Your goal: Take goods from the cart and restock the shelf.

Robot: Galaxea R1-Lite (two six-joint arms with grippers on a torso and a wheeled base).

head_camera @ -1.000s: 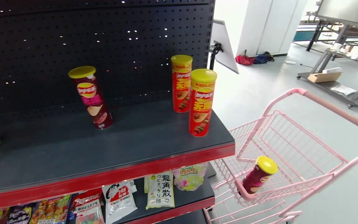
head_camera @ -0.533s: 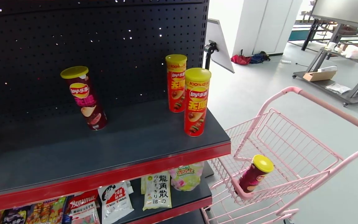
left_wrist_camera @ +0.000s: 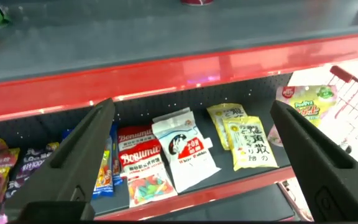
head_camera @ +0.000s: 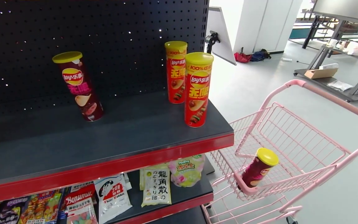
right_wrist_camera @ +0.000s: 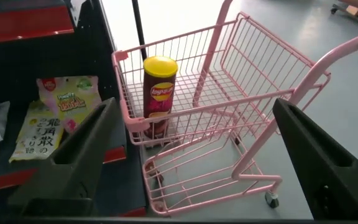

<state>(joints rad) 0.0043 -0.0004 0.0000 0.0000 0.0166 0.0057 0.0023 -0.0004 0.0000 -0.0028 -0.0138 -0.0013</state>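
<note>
grey floor spreads beside the dark shelf [head_camera: 104, 146]. a pink cart [head_camera: 303, 87] stands just off the shelf's right end, with a maroon chip can [head_camera: 258, 171] in its basket. on the shelf, two red cans [head_camera: 197, 90] stand at the right end and a second maroon can [head_camera: 77, 87] stands further left. left hand [left_wrist_camera: 191, 104], fingers apart, faces the shelf's lower tier. right hand [right_wrist_camera: 194, 102], fingers apart, faces the cart.

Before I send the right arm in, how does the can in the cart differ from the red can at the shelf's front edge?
The cart can is maroon; the front shelf can is bright red. The cart can stands in a corner of the cart; the front shelf can stands on the shelf, near its right end. Both are yellow-lidded tubes standing on end.
</note>
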